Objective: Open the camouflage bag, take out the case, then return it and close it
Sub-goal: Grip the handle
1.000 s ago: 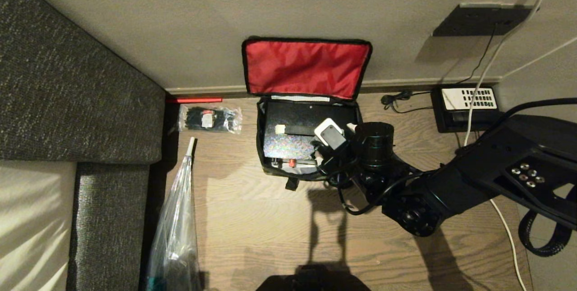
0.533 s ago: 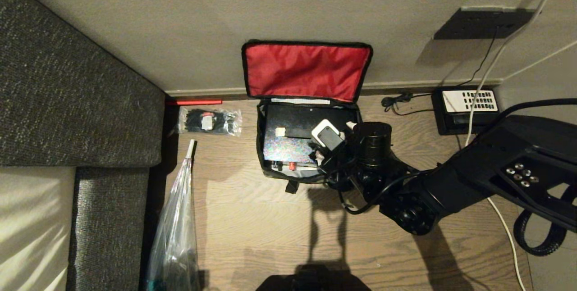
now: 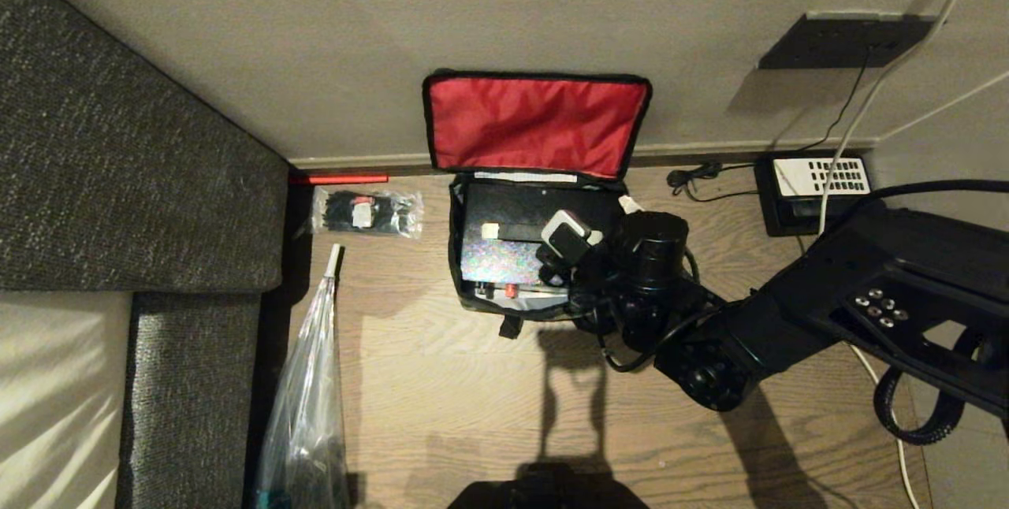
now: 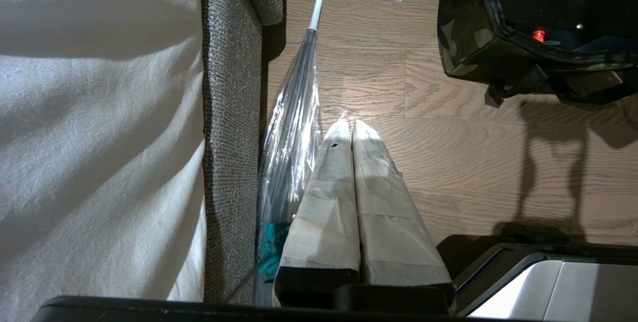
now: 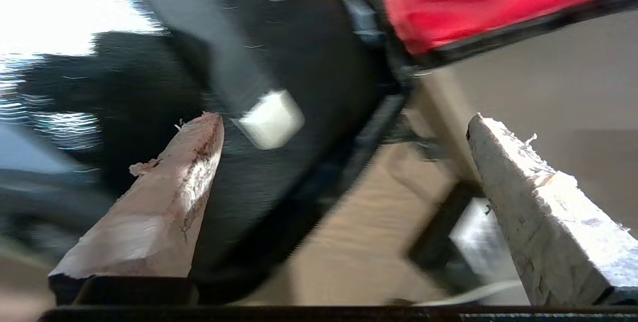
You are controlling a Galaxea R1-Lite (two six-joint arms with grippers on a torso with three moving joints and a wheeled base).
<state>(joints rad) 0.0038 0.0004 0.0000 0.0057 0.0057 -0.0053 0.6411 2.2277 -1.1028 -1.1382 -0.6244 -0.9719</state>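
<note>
- Though no writing is legible, the flat black hard case [image 3: 520, 245] lies inside the open camouflage fabric bag [image 3: 459, 257].
- Right gripper [image 5: 344, 122], at the bag's three o'clock edge, spread wide.
- Left gripper [image 4: 353, 123] pressed together.

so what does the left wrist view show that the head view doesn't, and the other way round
Only the left wrist view: the left gripper, shut above the wooden floor, and the camouflage bag's patterned outer side.

Only the head view: the red lid flap open against the wall, the right arm reaching over the bag, the black telephone and the case's handle.

Both: the open bag with the case inside, its red latch, the clear plastic bag, the packet of black ties and the grey sofa.
</note>
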